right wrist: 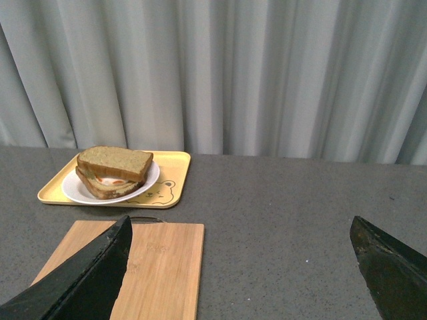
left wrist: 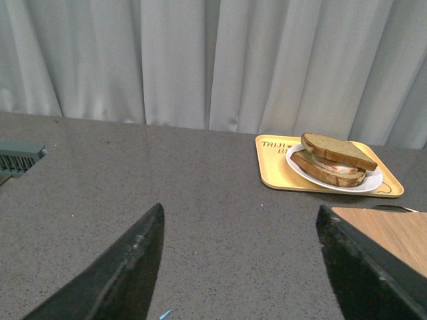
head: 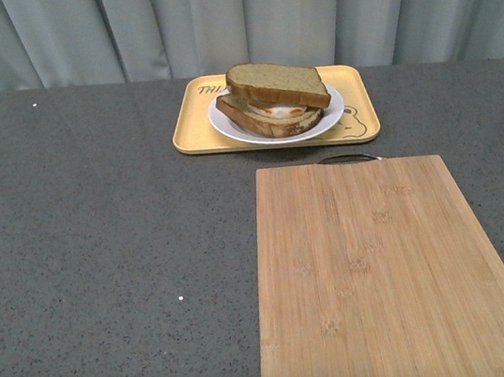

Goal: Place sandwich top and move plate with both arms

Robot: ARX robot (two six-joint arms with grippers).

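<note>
The sandwich top [head: 276, 83], a plain tan-brown bread slice, lies on the egg-covered lower slice [head: 272, 119] on the small white plate [head: 331, 112]. The plate rests on a yellow tray [head: 355, 97] at the back of the table. Neither arm shows in the front view. My left gripper [left wrist: 240, 267] is open over bare grey table, well short of the sandwich top [left wrist: 337, 151] and plate [left wrist: 372, 181]. My right gripper [right wrist: 241, 267] is open too, far from the sandwich top [right wrist: 115, 162] and plate [right wrist: 75, 190], with one finger [right wrist: 87, 280] over the board's edge.
A bamboo cutting board [head: 379, 274] fills the near right of the grey table, just in front of the tray. A thin dark item [head: 347, 159] lies at the board's far edge. Grey curtains hang behind. A grey vent-like object [left wrist: 17, 157] sits far left in the left wrist view.
</note>
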